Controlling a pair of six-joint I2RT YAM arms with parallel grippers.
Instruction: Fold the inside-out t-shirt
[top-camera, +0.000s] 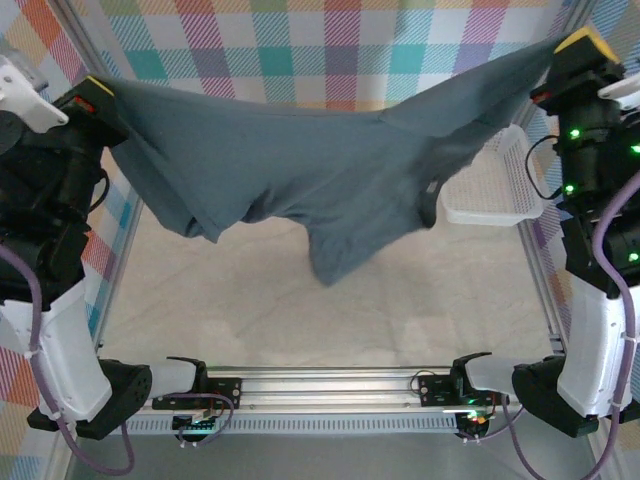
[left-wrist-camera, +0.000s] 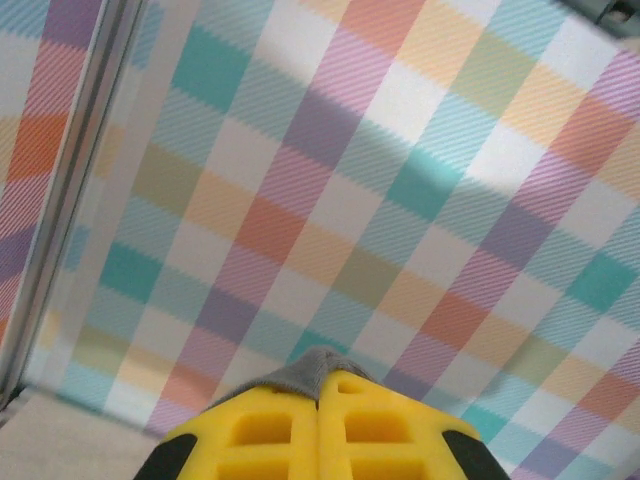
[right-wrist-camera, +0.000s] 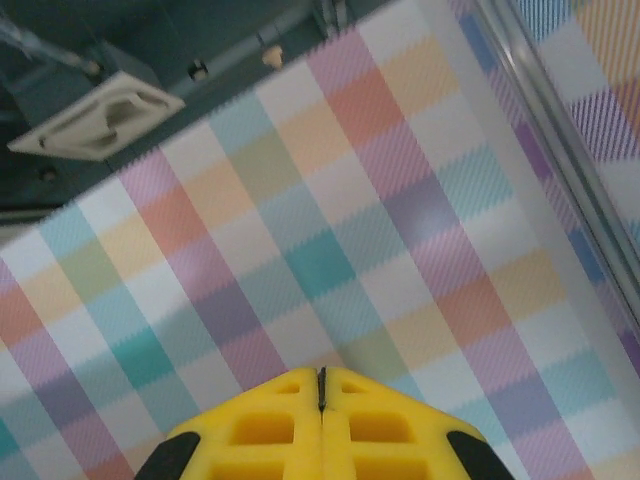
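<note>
We hold the t-shirt aloft, left gripper and right gripper each clenched on a top edge (lower edges dangle above bare table, beside the basket).

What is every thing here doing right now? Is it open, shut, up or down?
t-shirt: lifted up, stretched between both end effectors, sagging in the middle, not yet folded.
left end effector: shut, pinching one end of the t-shirt.
right end effector: shut, holding the other end of the t-shirt up.
white mesh basket: upright at the right side, partly hidden by the t-shirt.
</note>
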